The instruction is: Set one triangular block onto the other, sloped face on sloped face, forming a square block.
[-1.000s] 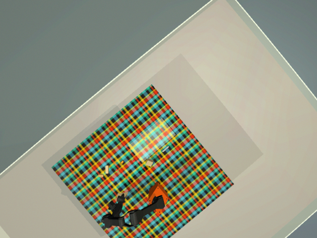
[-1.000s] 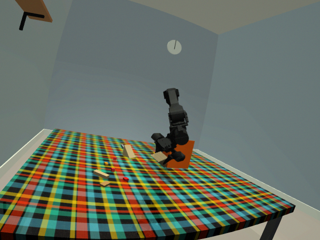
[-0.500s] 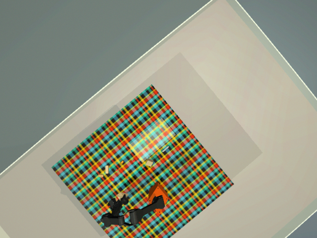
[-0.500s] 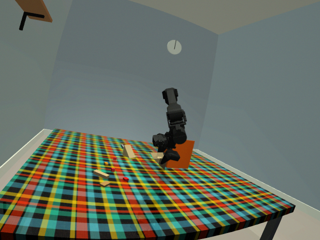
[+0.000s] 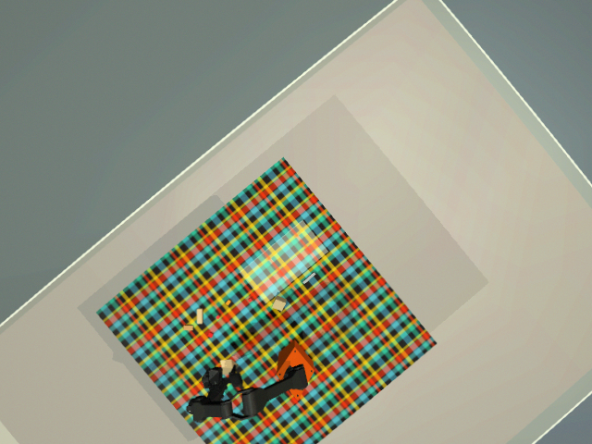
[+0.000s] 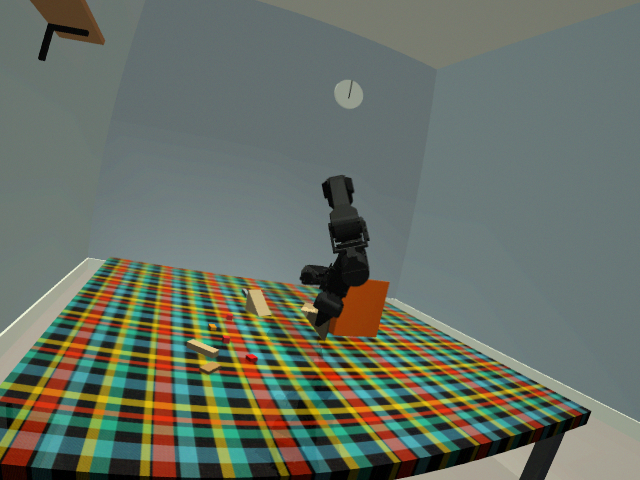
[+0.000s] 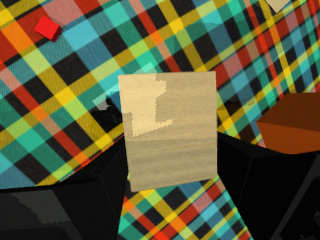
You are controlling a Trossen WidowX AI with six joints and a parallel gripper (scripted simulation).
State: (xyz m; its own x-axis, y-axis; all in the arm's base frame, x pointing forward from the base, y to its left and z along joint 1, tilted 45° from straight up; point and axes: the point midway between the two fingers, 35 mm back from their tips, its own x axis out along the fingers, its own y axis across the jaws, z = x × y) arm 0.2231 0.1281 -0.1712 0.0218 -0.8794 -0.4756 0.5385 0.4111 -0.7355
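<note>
A tan triangular block [image 5: 278,303] [image 6: 258,302] rests on the checked table, its sloped face showing in the exterior view; only a corner [image 7: 277,4] shows at the top of the wrist view. My gripper [image 5: 226,370] [image 6: 318,310] [image 7: 165,136] is shut on the other tan triangular block [image 5: 227,366] [image 6: 321,329] [image 7: 170,110], one finger on each side. The held block is tilted and above the table, away from the resting block. In the exterior view a finger hides part of it, and its sloped face cannot be told for certain.
A large orange body [image 5: 294,361] [image 6: 360,310] [image 7: 290,125] stands beside the arm. A tan plank [image 5: 200,315] [image 6: 202,347], a flat tan piece [image 5: 188,327] [image 6: 210,367], an orange bit [image 5: 228,302] [image 6: 212,327] and small red cubes [image 6: 251,357] [image 7: 47,28] lie on the table.
</note>
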